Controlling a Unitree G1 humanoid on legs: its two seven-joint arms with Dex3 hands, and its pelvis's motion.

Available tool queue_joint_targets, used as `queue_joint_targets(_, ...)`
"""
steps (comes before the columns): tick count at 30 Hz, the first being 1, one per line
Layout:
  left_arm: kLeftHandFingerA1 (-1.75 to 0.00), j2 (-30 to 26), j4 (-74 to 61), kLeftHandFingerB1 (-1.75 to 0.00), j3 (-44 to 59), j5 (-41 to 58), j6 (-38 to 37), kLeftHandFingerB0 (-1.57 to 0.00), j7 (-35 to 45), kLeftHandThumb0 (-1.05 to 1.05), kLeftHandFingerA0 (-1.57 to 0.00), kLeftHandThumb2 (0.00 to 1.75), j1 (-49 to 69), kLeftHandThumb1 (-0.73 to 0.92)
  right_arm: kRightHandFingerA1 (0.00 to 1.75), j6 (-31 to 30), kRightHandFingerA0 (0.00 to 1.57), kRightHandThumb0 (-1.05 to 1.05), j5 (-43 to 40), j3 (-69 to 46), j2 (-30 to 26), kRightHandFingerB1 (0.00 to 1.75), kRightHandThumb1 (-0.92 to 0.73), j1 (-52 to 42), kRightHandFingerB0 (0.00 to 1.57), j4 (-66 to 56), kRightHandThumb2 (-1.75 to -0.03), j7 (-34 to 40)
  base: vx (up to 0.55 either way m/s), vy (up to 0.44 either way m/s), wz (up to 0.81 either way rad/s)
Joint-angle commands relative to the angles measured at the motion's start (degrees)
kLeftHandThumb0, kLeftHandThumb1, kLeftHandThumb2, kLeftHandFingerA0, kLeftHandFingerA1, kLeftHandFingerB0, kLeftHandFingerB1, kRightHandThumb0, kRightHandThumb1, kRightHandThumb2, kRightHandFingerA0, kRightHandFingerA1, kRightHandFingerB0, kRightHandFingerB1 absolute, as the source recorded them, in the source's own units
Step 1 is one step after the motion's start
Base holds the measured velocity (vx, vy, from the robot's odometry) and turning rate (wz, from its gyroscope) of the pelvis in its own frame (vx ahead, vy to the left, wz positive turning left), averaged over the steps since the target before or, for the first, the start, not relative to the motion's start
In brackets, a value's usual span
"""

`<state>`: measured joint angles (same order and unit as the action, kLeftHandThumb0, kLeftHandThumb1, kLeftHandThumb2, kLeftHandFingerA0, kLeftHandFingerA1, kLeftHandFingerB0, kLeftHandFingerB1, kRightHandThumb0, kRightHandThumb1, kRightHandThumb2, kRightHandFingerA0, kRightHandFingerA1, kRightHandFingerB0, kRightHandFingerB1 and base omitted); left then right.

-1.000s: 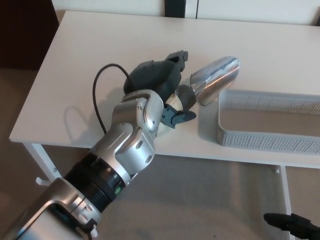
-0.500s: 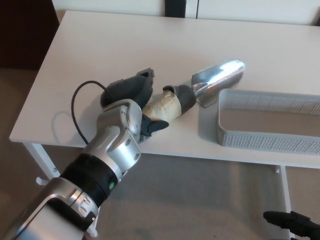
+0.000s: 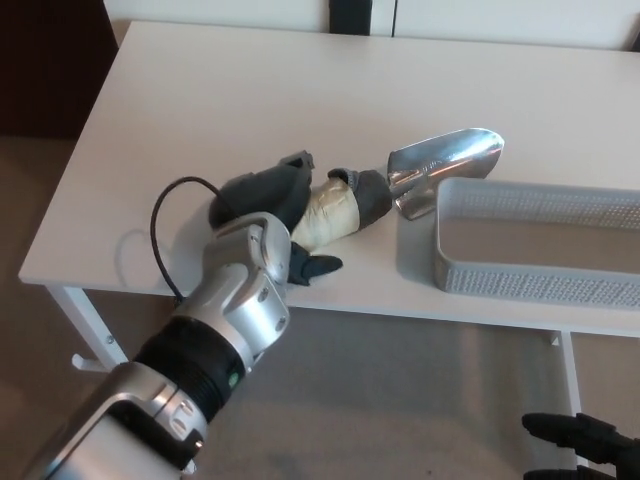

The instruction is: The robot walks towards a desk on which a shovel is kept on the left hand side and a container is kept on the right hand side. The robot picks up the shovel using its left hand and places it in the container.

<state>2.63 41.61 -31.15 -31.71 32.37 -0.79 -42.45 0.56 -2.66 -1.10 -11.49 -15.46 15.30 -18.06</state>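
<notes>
The shovel (image 3: 400, 185) lies on the white desk (image 3: 250, 90), just left of the grey mesh container (image 3: 540, 285). Its shiny metal scoop (image 3: 445, 165) points toward the upper right, with the tip raised over the container's far left corner; whether the blade rests on the rim or only sits beside it cannot be told from this angle. The handle runs down to the left: a dark collar (image 3: 365, 190) next to the scoop, then a pale cream grip (image 3: 328, 212).

The left hand (image 3: 275, 215) sits at the lower-left end of that grip. Its black fingers (image 3: 290, 165) reach up beside and behind the handle's end, and a dark thumb (image 3: 315, 267) juts out to the right, below the handle, lying on the desk surface. The fingers are spread rather than wrapped round the grip, so the hand looks loosened and holds nothing, though it is touching or very nearly touching the cream end of the handle. A black cable (image 3: 165, 225) loops out from the wrist over the desk's near edge, and the silver forearm (image 3: 235, 305) descends toward the lower left corner.

The right hand (image 3: 585, 440) shows only as dark fingers at the bottom right, below the desk and well apart from the container; I cannot tell how far it is open.

The container's inside shows a bare floor, and the shovel is not in it.
</notes>
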Motion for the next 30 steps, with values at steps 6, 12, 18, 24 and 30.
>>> queue_joint_targets(6, -0.44, 1.55, 3.36, -0.22, 0.33, 0.08, -2.68, 0.0, -0.49, -0.62, -0.06, 0.82, -1.45, 0.38, 0.48, -1.82, 0.52, -0.28, -0.1, -0.22, -0.4, 0.45, -0.48, 0.8, 0.43, -1.39, -0.63, 0.43, 0.0, 0.0, 0.0)
queue_joint_targets(12, -1.12, -0.81, 2.89, -0.42, -0.49, 0.47, -6.91, -0.41, 3.03, -0.23, -0.85, 0.6, -0.09, 0.67, 0.49, -0.51, 0.53, -0.29, -0.02, -0.16, -0.65, 0.46, -0.48, 0.71, 0.45, -1.31, -0.64, -0.01, 0.0, 0.0, 0.0)
queue_joint_targets(18, -1.32, -1.47, 2.21, -0.53, 2.49, 1.33, -8.5, -0.7, -0.51, -0.29, -0.7, 0.58, 1.23, 0.58, 0.44, -0.92, 0.56, -0.23, 0.62, -0.04, -1.08, 0.4, -0.53, 1.73, 0.46, -1.25, -0.56, 0.27, 0.0, 0.0, 0.0)
queue_joint_targets(24, -0.55, 0.17, 5.09, -0.46, 7.22, 2.69, -5.18, -0.53, -3.11, -0.31, -0.75, 0.59, -0.94, 0.67, 0.43, -1.08, 0.55, -0.24, 0.84, 0.19, -1.41, 0.41, -0.54, 1.34, 0.47, -1.86, -0.56, 0.03, 0.0, 0.0, 0.0)
queue_joint_targets(30, -1.46, -2.07, 0.26, -0.57, 9.5, 2.4, -11.43, -0.58, -6.14, -0.27, -0.73, 0.66, 3.4, 0.78, 0.43, -0.52, 0.53, -0.25, 0.95, 0.46, -1.41, 0.41, -0.54, 1.27, 0.47, -1.4, -0.56, 0.01, 0.0, 0.0, 0.0)
